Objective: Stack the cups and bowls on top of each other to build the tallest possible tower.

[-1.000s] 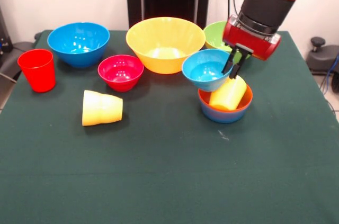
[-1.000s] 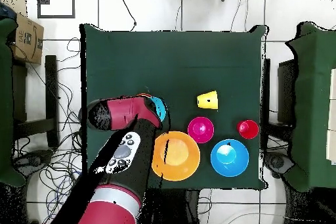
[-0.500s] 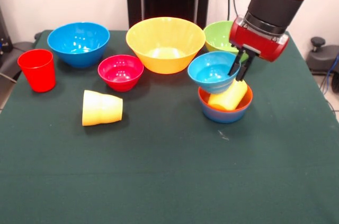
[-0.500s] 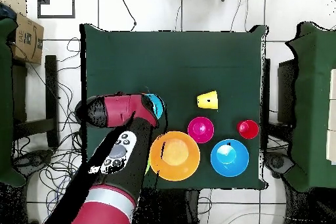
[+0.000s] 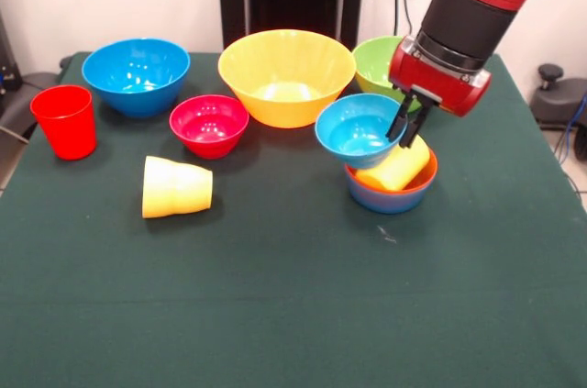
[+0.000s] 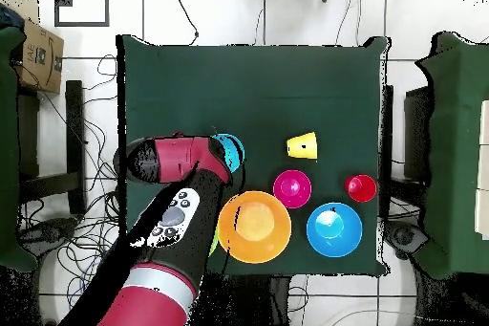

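Note:
My gripper is shut on the right rim of the small light-blue bowl, holding it tilted just above and left of the tower. The tower is an orange-red bowl nested in a blue bowl, with a yellow cup lying on its side inside. In the overhead view the arm hides all of this except part of the light-blue bowl. On the cloth stand the large yellow-orange bowl, lime green bowl, medium blue bowl, crimson bowl and red cup. A yellow cup lies on its side.
The green cloth table stretches toward the camera in the front view. Chairs and cables surround the table in the overhead view, and a cardboard box sits at the upper left.
The gripper moved slightly right with the light-blue bowl, then came back left. The yellow cup in the tower has tipped flatter.

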`<state>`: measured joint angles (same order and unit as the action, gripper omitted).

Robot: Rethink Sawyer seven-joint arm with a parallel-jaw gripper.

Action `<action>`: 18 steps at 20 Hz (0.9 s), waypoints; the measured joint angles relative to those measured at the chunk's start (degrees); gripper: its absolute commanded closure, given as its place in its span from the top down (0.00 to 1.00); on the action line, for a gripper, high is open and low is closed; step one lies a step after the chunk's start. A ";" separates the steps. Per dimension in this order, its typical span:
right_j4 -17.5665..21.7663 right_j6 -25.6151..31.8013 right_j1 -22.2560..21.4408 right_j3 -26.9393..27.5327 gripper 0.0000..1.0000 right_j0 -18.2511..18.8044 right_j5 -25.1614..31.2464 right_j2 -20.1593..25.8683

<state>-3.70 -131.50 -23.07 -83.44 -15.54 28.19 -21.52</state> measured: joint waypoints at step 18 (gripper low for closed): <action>-5.60 0.00 2.64 1.04 0.00 -5.90 -0.14 -5.05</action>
<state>-9.31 -131.50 -20.43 -82.39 -21.44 28.04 -26.57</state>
